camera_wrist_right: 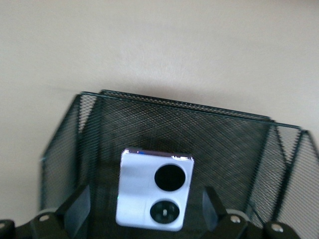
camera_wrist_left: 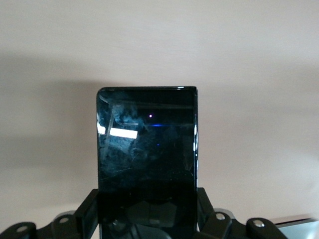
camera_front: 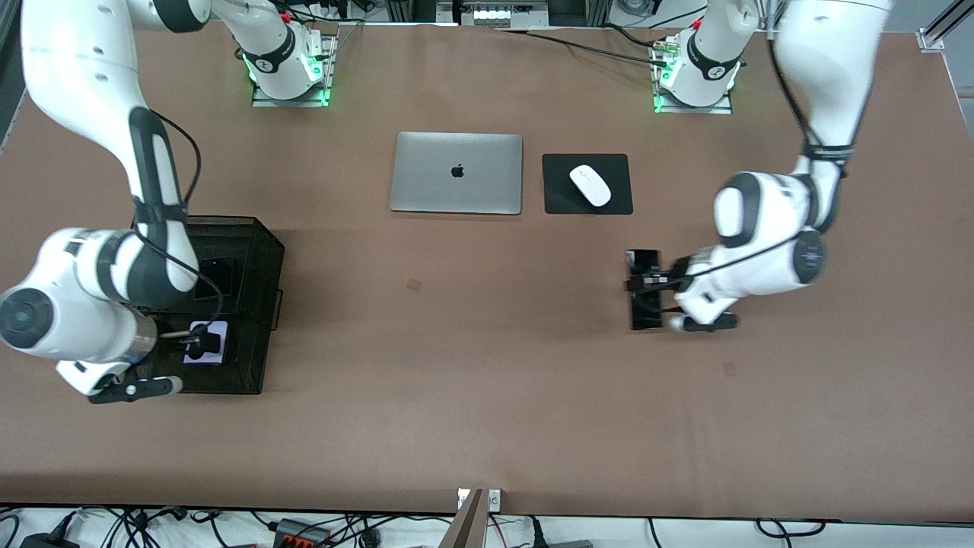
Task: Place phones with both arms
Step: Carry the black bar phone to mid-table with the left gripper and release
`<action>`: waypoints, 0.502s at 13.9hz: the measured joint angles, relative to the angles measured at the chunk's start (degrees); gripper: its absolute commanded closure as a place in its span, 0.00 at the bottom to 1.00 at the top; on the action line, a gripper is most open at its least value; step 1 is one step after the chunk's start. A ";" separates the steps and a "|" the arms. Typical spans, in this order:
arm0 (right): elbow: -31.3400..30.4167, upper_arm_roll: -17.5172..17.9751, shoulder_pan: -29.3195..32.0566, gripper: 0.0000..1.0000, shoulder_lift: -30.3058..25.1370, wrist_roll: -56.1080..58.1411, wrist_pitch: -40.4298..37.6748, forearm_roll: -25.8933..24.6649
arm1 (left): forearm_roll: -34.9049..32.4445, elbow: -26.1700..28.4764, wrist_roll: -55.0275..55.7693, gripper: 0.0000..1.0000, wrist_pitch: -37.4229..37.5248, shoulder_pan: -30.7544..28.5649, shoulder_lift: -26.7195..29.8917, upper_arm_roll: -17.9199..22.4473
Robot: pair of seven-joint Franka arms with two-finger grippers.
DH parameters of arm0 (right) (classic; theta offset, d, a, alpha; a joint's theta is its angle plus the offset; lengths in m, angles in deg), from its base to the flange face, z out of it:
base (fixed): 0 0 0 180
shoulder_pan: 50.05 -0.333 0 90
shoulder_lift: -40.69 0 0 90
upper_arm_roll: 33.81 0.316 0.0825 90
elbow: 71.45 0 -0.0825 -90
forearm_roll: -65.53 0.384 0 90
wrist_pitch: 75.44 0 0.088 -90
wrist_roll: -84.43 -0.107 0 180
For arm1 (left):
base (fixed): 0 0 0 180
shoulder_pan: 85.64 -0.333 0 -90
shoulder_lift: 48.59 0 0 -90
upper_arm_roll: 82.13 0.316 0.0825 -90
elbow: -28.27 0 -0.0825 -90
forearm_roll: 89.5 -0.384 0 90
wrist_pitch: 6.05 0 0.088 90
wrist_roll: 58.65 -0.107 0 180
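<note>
Nearest the front camera, the right arm [camera_front: 99,251] bends down from its base and folds at the elbow, its wrist low over a black mesh basket [camera_front: 262,251] at the right arm's end of the table. The right gripper [camera_front: 199,344] sits inside the basket with its fingers [camera_wrist_right: 75,206] spread to either side of the lilac phone [camera_front: 210,342], which shows two black circles; the pads do not press it. A small black phone [camera_front: 215,275] lies in the basket, farther from the camera. The left arm [camera_front: 791,228] hangs folded likewise, and the left gripper [camera_front: 647,288] holds the long black phone [camera_front: 644,293] above the table [camera_front: 472,365], fingers [camera_wrist_left: 85,213] at its long edges. Farther off lie a silver laptop [camera_front: 456,173] and a white mouse [camera_front: 590,185] on a black pad [camera_front: 587,183].
</note>
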 measured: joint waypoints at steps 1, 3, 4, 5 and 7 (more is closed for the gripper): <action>0.29 0.00 -0.01 0.00 -1.66 0.00 -1.57 0.00 | 0.05 -2.64 4.49 0.59 -0.03 2.57 -1.14 0.04; 0.50 0.00 -0.04 0.00 -5.09 0.00 -4.90 0.00 | 0.80 -9.03 13.38 0.59 -0.06 7.49 -4.70 0.06; 0.50 0.00 -0.04 0.00 -6.68 -0.01 -6.23 0.00 | 1.22 -12.42 17.53 0.59 -0.16 9.94 -7.04 0.11; 0.50 -0.01 -0.01 0.00 -8.11 -0.51 -7.58 0.00 | 1.48 -15.57 20.83 0.59 -0.44 12.28 -9.51 0.22; 0.48 -0.02 0.06 0.00 -10.21 -4.07 -11.54 0.00 | 3.54 -20.84 24.27 0.59 -2.42 16.59 -14.01 1.80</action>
